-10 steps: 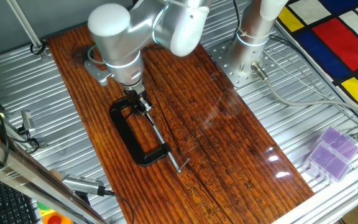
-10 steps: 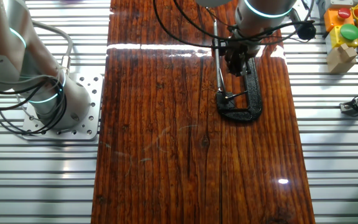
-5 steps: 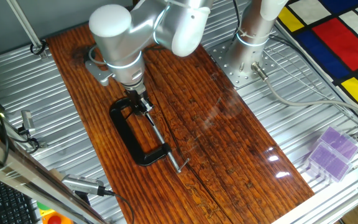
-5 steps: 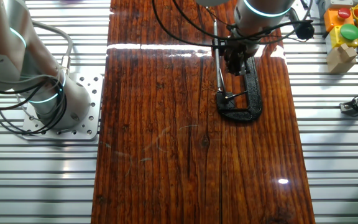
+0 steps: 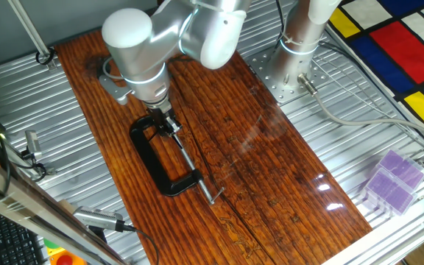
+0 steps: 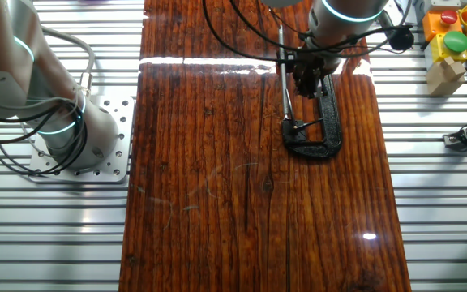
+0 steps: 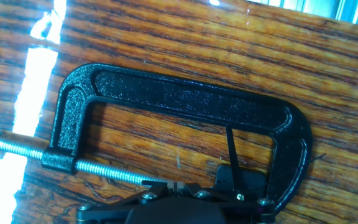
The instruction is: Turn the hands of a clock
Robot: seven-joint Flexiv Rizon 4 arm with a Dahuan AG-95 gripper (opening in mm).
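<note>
A black C-clamp [image 5: 155,158] lies on the wooden table, and it also shows in the other fixed view [image 6: 329,122] and the hand view [image 7: 185,96]. Its threaded screw [image 7: 104,168] runs in from the left. A small dark clock piece [image 7: 232,177] sits in the clamp's jaw, mostly hidden under my hand. My gripper [image 7: 176,185] points straight down at that jaw, at the screw's tip. Its fingers are closed together on a small pale knob there. The gripper also shows in one fixed view [image 5: 168,124] and the other fixed view [image 6: 306,85].
The arm's base [image 5: 293,59] stands on a metal plate at the table's far side. A purple box [image 5: 392,180] lies on the slatted bench to the right. A yellow box with red and green buttons [image 6: 448,32] stands beyond the clamp. A metal tool [image 5: 98,218] lies at the left.
The arm's wrist housing has shifted very slightly above the clamp. The gripper stays at the clamp's jaw, and the clamp has not moved.
</note>
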